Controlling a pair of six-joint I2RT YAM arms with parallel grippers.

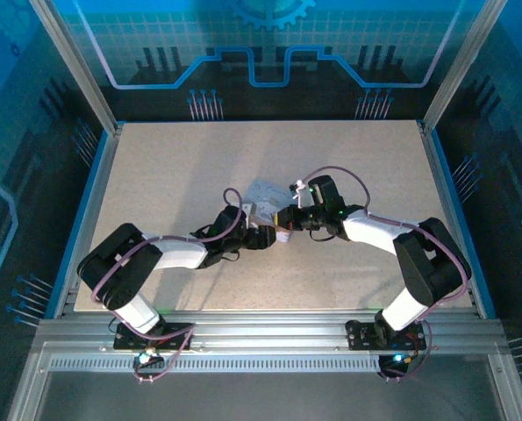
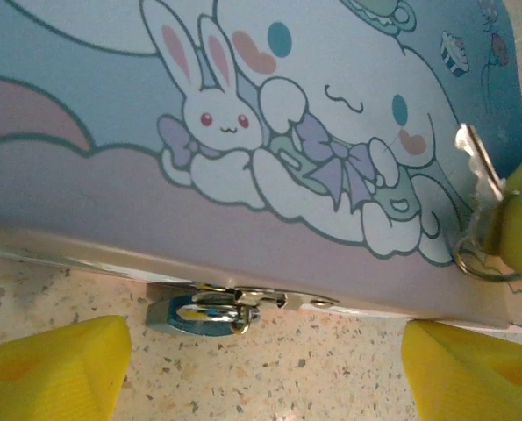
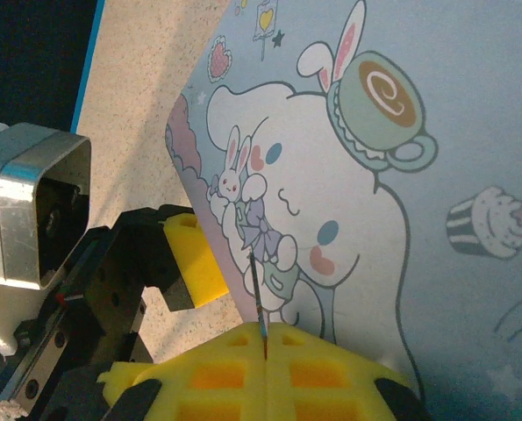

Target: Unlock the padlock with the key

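The padlock (image 2: 195, 313), small and blue-teal with a silvery shackle, hangs from the latch at the front edge of the pale blue cartoon box (image 2: 111, 105) and rests on the speckled table. My left gripper (image 2: 265, 373) stands open just short of it, with one yellow finger (image 2: 50, 368) on each side; the lock lies nearer the left finger. My right gripper (image 3: 265, 338) is shut on the key (image 3: 256, 289), a thin dark blade seen edge-on that sticks out over the box lid (image 3: 375, 175). In the left wrist view the key (image 2: 471, 147) and its ring (image 2: 475, 259) show at the box's right end. Both grippers meet at the box (image 1: 262, 195).
The box lies near the middle of the speckled table (image 1: 173, 175), with open tabletop all round it. A blue rim (image 1: 85, 219) and metal frame posts border the table. The left gripper's black body and yellow finger (image 3: 195, 259) sit close beside the right gripper.
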